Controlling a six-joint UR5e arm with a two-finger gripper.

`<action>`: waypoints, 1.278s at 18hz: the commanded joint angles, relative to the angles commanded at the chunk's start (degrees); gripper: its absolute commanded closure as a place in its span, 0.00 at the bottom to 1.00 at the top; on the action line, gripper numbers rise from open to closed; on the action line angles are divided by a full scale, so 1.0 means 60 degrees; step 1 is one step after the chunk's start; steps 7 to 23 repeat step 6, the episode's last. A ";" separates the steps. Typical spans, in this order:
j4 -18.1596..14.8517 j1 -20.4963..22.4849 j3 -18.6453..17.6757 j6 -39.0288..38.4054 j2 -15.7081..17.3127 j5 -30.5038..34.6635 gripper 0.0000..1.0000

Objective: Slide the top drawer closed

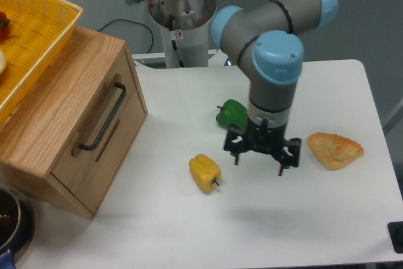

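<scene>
The light-oak drawer unit (63, 111) stands at the left of the white table. The top drawer (119, 133) has a flat wooden front and a long black bar handle (101, 118). Its front faces right, toward the table's middle. I cannot tell how far it stands out from the case. My gripper (259, 163) hangs pointing down over the table's middle, well to the right of the drawer. It is open and empty.
A yellow woven basket (31, 36) sits on the drawer unit. A yellow pepper (205, 173) lies left of the gripper, a green pepper (232, 114) just behind it and a pastry (335, 149) to its right. A metal pot (9, 218) is at bottom left.
</scene>
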 joint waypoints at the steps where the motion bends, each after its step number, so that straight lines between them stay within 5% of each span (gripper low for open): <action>1: 0.0000 0.0307 0.0116 0.0719 -0.0204 0.0015 0.00; 6: -0.0044 0.0896 0.0425 0.2103 -0.0630 0.0073 0.00; 23: -0.0044 0.0896 0.0425 0.2103 -0.0630 0.0073 0.00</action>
